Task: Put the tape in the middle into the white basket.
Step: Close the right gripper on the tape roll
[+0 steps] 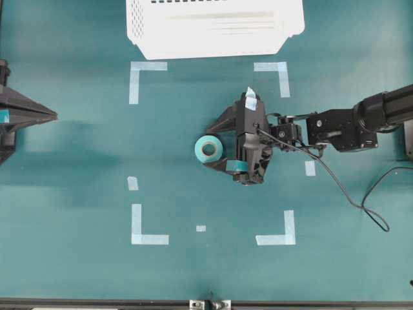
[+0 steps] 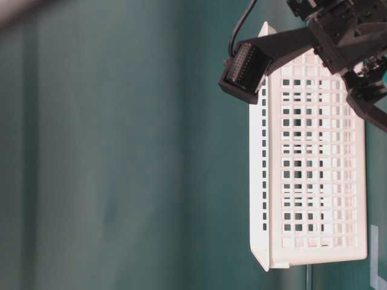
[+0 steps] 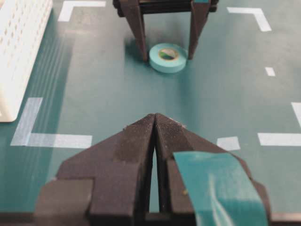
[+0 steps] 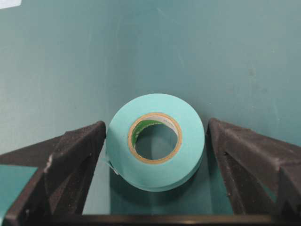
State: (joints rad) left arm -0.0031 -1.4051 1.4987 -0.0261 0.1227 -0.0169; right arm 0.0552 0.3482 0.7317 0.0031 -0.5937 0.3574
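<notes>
The right gripper (image 4: 155, 136) stands spread wide around the tape (image 4: 155, 141) lying flat, while the left gripper (image 3: 155, 123) is pressed closed, holding nothing.

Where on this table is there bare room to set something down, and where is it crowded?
Bare mat lies between the left claw and the tape, and below the lower corner marks. Crowded: around the tape, flanked by the open right claw, and the top edge filled by the white basket.

Overhead straight down; wrist views low, sharing the tape (image 4: 155, 141); table-level seemingly sideways.
</notes>
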